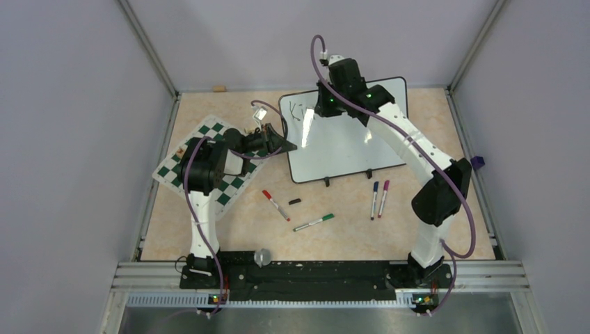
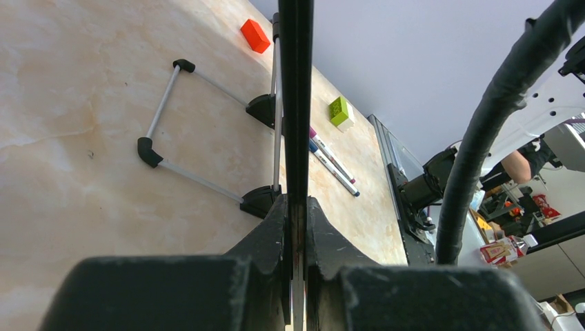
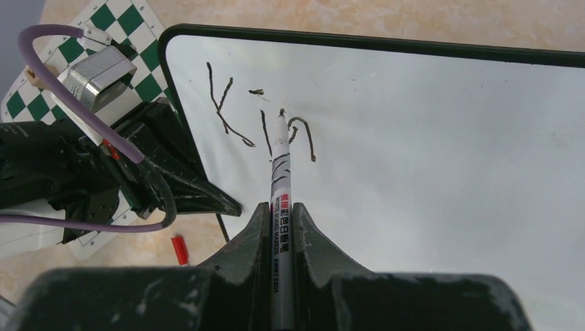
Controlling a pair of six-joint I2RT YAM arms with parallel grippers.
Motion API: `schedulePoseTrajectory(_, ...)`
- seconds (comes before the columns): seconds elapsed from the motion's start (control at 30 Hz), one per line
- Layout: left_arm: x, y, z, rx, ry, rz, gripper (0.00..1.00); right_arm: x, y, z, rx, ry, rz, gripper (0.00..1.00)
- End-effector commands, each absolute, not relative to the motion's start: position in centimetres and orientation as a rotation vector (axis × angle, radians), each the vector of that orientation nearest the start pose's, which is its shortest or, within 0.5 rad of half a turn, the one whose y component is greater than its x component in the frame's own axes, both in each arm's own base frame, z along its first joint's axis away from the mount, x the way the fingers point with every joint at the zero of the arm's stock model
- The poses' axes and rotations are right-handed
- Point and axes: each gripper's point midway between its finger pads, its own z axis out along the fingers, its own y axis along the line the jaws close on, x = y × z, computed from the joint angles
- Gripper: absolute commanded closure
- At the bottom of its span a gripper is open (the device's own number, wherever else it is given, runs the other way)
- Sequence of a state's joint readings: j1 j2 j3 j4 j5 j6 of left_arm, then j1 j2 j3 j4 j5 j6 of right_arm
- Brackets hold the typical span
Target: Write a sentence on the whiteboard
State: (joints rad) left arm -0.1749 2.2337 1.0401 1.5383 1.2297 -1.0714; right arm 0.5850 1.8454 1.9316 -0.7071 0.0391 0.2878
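The whiteboard [image 1: 351, 136] stands tilted on the table at the back centre. My left gripper [image 1: 282, 142] is shut on its left edge; in the left wrist view the black frame [image 2: 295, 103] runs straight up from between my jaws [image 2: 295, 203]. My right gripper [image 1: 323, 104] hovers over the board's upper left and is shut on a white board marker [image 3: 279, 186]. The marker's tip touches the whiteboard [image 3: 428, 152]. The sentence [image 3: 238, 114] stands as black strokes reading about "Kin", also faint in the top view [image 1: 299, 111].
A green-and-white chess mat [image 1: 209, 163] lies under the left arm. Loose on the table in front of the board: a red marker [image 1: 276, 205], a black cap [image 1: 295, 202], a green marker [image 1: 313, 223], blue and purple markers [image 1: 379, 199]. The board's wire stand [image 2: 165, 117] and a small orange [image 2: 255, 34] block sit behind it; a small green block sits out past the blue and purple markers.
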Motion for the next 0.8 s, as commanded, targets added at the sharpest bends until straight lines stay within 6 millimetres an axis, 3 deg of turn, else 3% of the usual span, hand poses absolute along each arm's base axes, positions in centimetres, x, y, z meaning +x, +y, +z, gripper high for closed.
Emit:
schedulePoseTrajectory(0.0, 37.5, -25.5, 14.8, 0.742, 1.542, -1.697, 1.00, 43.5, 29.0, 28.9, -0.308, 2.145, 0.466, 1.00)
schedulePoseTrajectory(0.77, 37.5, -25.5, 14.6, 0.738, 1.544, -1.696, 1.00, 43.0, 28.2, 26.4, -0.298, 2.211, 0.421, 1.00)
